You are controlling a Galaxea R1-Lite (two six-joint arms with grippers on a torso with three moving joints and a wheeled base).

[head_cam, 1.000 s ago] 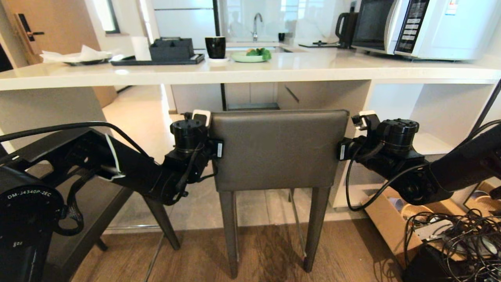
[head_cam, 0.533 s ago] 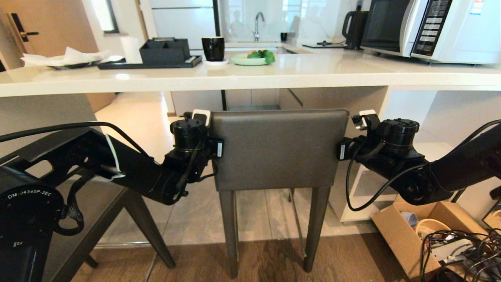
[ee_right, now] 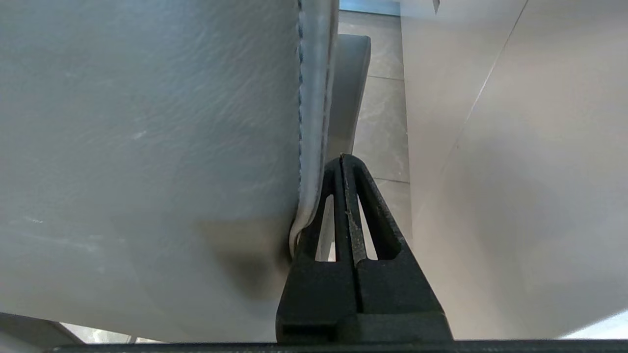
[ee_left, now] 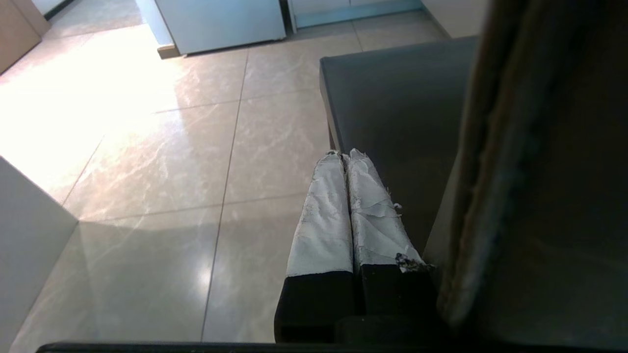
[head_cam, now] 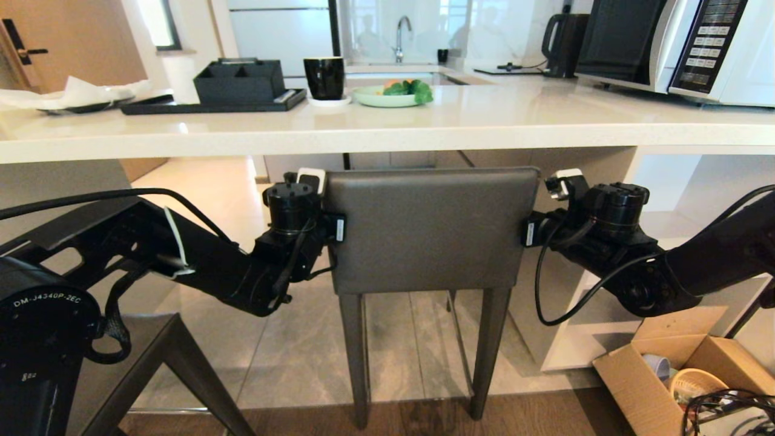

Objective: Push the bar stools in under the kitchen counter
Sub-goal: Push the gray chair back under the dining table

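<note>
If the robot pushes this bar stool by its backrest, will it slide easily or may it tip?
The bar stool is tall on slim legs, and both grippers sit high, at the backrest's side edges, so a hard push could probably tip it forward. Its front legs seem to stand on glossy tile, so it likely slides fairly easily. The padded backrest may give a little.

White lettering reading "DM-J4340P-2EC" is printed on the round black motor housing (head_cam: 42,318) of the robot's left arm, at the near left of the head view. Below it, on the same arm, is a tiny white mark too small to make out. At the far right, the microwave's control panel (head_cam: 708,48) carries rows of small white buttons and labels, none of them legible. The wrist views show no text.
</note>
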